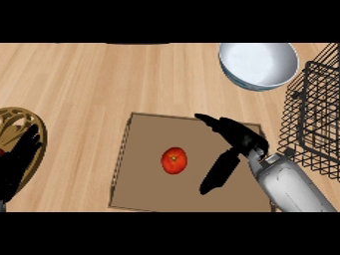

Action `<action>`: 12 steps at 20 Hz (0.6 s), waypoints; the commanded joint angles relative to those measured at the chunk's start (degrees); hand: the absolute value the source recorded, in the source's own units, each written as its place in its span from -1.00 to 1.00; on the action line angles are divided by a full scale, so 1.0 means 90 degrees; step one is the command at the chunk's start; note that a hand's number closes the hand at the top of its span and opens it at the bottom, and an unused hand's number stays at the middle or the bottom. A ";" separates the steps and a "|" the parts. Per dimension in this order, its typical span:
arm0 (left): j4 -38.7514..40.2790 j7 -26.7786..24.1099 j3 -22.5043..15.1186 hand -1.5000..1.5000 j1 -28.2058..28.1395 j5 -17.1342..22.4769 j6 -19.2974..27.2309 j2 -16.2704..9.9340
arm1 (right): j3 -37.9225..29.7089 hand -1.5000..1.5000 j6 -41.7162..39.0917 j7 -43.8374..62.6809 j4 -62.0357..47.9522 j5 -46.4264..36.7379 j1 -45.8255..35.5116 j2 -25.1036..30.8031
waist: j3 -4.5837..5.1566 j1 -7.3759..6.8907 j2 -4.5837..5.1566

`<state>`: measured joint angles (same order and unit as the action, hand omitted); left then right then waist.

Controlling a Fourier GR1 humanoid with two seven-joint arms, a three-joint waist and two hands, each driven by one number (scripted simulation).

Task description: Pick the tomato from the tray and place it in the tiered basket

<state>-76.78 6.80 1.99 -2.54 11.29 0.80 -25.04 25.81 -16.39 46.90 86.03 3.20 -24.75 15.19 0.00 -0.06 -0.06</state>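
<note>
The right hand (231, 132) hangs over the brown tray (139, 189), fingers stretched out and relaxed, holding nothing, its grey forearm coming up from the lower right. The tomato (174, 160) lies on the tray just left of and below the hand, apart from it. The tiered basket (327, 119) stands to the hand's right; the left hand (3, 164) rests open at the far left edge.

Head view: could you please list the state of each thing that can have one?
tomato: lying on the tray, not held.
tray: flat on the counter, holding only the tomato.
tiered basket: upright at right, no tomato in it.
bowl: upright, looks empty.
right hand: open, above the tray, right of the tomato.
left hand: at the left edge over a gold plate, fingers unclear.
</note>
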 commanded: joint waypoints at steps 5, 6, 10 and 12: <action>-0.0276 0.0032 0.0207 0.00 -0.0321 -0.0296 -0.0293 0.0267 | -0.0511 -1.00 -0.0552 -0.0176 -0.0358 -0.0324 0.0201 -0.0605 | 0.0000 -0.0024 0.0005; -0.1075 0.0485 0.0242 0.00 -0.0473 -0.0175 -0.0196 0.0206 | -0.0535 -1.00 -0.0658 -0.0513 -0.0430 -0.0400 0.0439 -0.0411 | -0.0002 -0.0032 0.0001; -0.0345 0.0232 0.0415 0.00 -0.0177 -0.0428 -0.0310 0.0282 | -0.0431 -1.00 -0.0423 -0.0862 -0.0778 -0.0964 0.0523 -0.0958 | -0.0001 -0.0028 0.0005; 0.0142 -0.0049 0.0505 0.00 0.0042 -0.0483 -0.0574 0.0372 | -0.0656 -1.00 -0.0659 -0.1166 -0.0775 -0.1066 0.0728 -0.0827 | 0.0000 -0.0010 0.0007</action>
<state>-77.33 7.56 4.99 -2.26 7.55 -1.67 -21.83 21.19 -21.58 39.67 80.70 -3.60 -19.84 9.37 -0.02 -0.15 -0.01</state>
